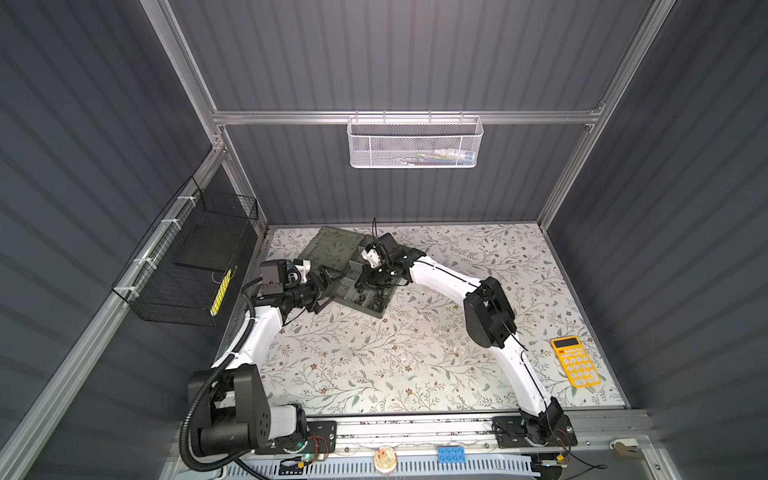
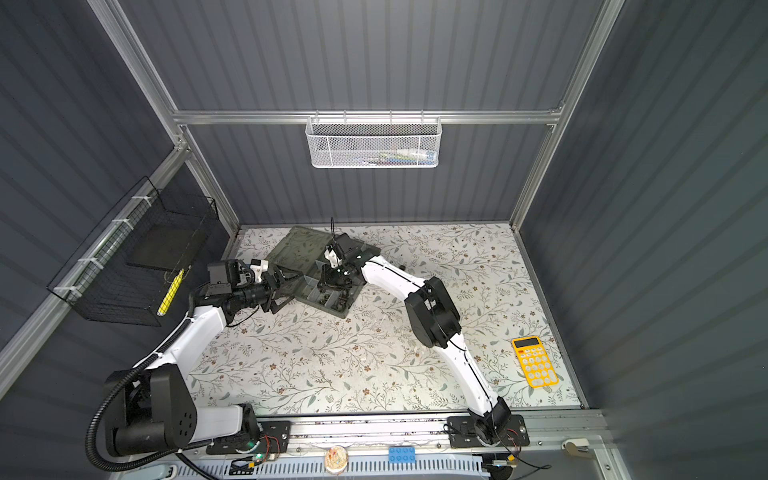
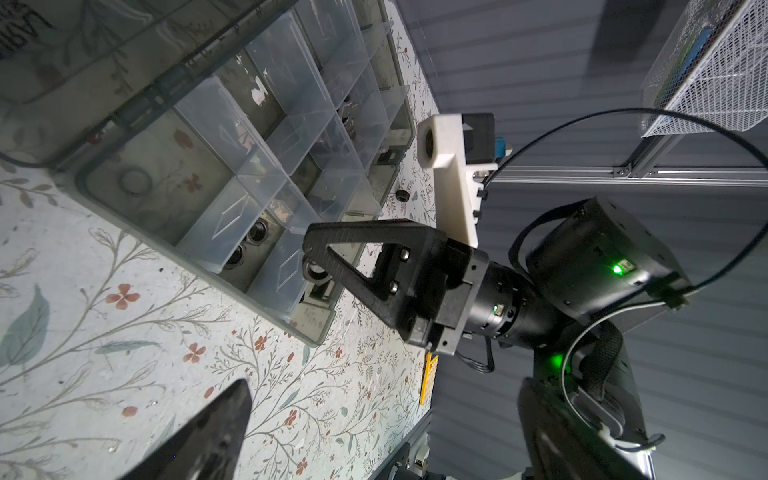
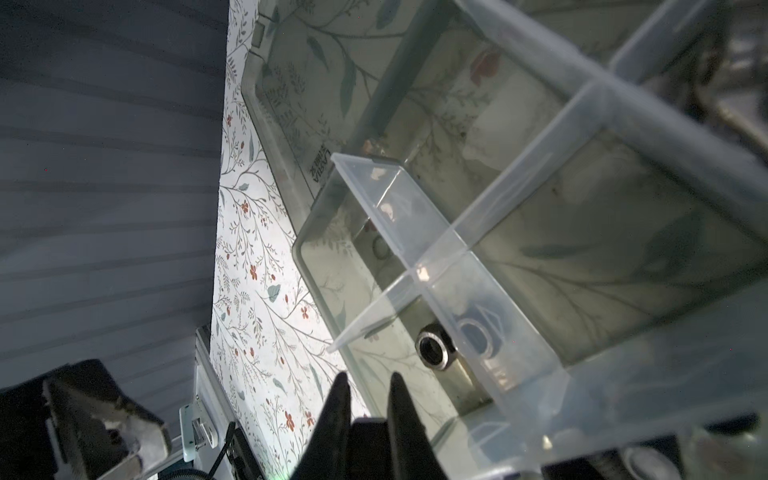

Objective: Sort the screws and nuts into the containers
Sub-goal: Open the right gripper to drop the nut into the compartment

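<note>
Black hexagonal nut (image 4: 436, 348), translucent plastic compartments (image 4: 432, 249)

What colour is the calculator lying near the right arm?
The calculator is yellow with pale keys, clearest in a top view.

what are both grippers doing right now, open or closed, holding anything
left gripper: jaws open, nothing seen in them.
right gripper: jaws closed, holding a dark nut; another nut lies just beyond its tips.
</note>
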Motion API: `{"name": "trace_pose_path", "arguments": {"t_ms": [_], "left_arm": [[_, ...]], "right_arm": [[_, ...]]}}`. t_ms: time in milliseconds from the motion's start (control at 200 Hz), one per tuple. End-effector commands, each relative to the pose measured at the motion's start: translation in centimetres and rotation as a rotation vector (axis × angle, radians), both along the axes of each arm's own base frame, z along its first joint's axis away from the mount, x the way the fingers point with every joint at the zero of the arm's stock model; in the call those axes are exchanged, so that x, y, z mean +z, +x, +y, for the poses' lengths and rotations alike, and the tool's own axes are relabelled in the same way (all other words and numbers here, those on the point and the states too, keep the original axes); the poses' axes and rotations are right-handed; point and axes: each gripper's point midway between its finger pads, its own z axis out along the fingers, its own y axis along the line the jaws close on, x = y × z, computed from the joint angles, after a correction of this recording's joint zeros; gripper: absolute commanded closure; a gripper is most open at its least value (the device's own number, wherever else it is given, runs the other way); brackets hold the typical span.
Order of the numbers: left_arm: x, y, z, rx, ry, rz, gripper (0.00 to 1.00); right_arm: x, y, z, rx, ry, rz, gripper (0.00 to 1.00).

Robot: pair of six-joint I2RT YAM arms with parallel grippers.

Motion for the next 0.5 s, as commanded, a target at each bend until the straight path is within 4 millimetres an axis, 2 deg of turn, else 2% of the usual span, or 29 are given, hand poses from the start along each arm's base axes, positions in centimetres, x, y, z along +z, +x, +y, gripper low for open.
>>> {"name": "trace_pose_path", "arguments": {"t_ms": [0, 165, 325, 495], "left_arm": [[0.2, -1.1, 0.0, -0.026, 0.023, -0.008, 0.0], [1.0, -1.5, 0.4, -0.034, 0.083, -0.026, 0.0], [1.3, -1.7, 0.5, -0.027, 0.094, -0.031, 0.0], [2.1, -1.6, -0.8, -0.053, 0.124, -0.061, 0.0]], "right_arm": [[-1.0, 0.7, 0.3, -0.014, -0.013, 0.005, 0.82], [-0.9, 0.9, 0.5, -0.01, -0.011, 0.0, 0.75], [0.8, 1.0, 0.3, -0.004, -0.011, -0.032, 0.68], [4.5, 0.9, -0.8, 0.005, -0.017, -0.116, 0.61]]}}
